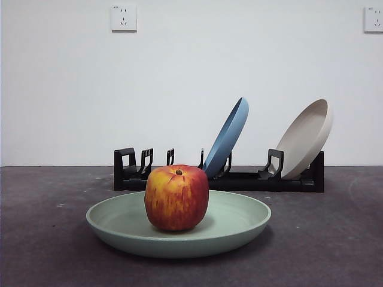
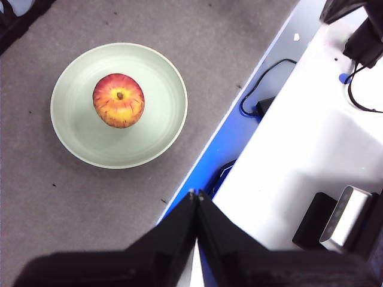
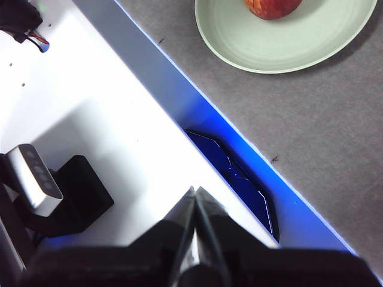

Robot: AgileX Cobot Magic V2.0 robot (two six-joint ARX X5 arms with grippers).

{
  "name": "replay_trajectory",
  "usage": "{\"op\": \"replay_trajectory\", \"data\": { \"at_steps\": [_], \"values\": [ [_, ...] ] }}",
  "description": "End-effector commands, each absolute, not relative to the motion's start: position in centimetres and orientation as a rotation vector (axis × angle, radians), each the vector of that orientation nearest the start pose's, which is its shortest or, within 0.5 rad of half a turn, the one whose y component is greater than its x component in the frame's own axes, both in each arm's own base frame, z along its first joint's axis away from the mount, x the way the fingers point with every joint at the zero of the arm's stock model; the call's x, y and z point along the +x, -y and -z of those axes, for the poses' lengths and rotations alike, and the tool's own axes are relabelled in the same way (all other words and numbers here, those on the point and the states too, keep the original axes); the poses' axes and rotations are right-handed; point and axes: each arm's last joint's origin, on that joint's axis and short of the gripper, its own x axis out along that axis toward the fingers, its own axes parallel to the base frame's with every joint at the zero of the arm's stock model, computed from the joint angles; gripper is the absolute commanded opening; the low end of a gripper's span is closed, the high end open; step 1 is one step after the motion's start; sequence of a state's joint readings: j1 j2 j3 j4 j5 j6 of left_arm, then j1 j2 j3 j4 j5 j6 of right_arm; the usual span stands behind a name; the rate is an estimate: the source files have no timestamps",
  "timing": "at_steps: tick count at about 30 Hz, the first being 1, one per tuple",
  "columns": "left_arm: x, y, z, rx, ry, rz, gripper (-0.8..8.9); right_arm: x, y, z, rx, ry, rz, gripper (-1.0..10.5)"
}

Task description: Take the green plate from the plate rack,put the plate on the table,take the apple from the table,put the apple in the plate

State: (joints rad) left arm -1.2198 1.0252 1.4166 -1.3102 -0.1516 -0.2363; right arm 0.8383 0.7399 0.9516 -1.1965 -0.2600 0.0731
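Apple (image 1: 176,198) upright in green plate (image 1: 239,224) on table (image 1: 335,239), plate rack (image 1: 239,179) behind.

No readable text, brand, number or sign anywhere. Small dark marks at the top corners of two white wall sockets (image 1: 124,18) (image 1: 374,19), too tiny to make out. Nothing printed on the green plate (image 1: 239,230), the apple (image 1: 176,198), the blue plate (image 1: 227,136), the beige plate (image 1: 306,139) or the plate rack (image 1: 251,179). No lettering on the grey camera housing (image 2: 346,218) in the wrist views either.
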Motion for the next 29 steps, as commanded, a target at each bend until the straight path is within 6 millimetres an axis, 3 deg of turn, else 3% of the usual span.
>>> {"op": "replay_trajectory", "data": {
  "at_steps": [1, 11, 16, 23, 29],
  "values": [
    [5.4, 13.5, -40.2, 0.397, -0.841, 0.885, -0.03, 6.5, -8.3, -31.1, -0.228, -1.026, -0.963, 0.0],
    [5.9, 13.2, -40.5, 0.396, -0.783, 0.853, -0.03, 6.5, -8.3, -31.1, -0.228, -1.026, -0.963, 0.0],
    [8.0, 11.9, -43.1, 0.379, -0.440, 0.790, -0.03, 6.5, -8.3, -31.1, -0.228, -1.026, -0.963, 0.0],
    [9.6, 7.2, -47.3, 0.196, -0.043, 0.616, -0.03, 6.5, -8.3, -31.1, -0.228, -1.026, -0.963, 0.0],
    [8.8, 3.2, -47.0, 0.149, 0.117, 0.348, -0.03, 6.5, -8.3, -31.1, -0.228, -1.026, -0.963, 0.0]
  ]
}}
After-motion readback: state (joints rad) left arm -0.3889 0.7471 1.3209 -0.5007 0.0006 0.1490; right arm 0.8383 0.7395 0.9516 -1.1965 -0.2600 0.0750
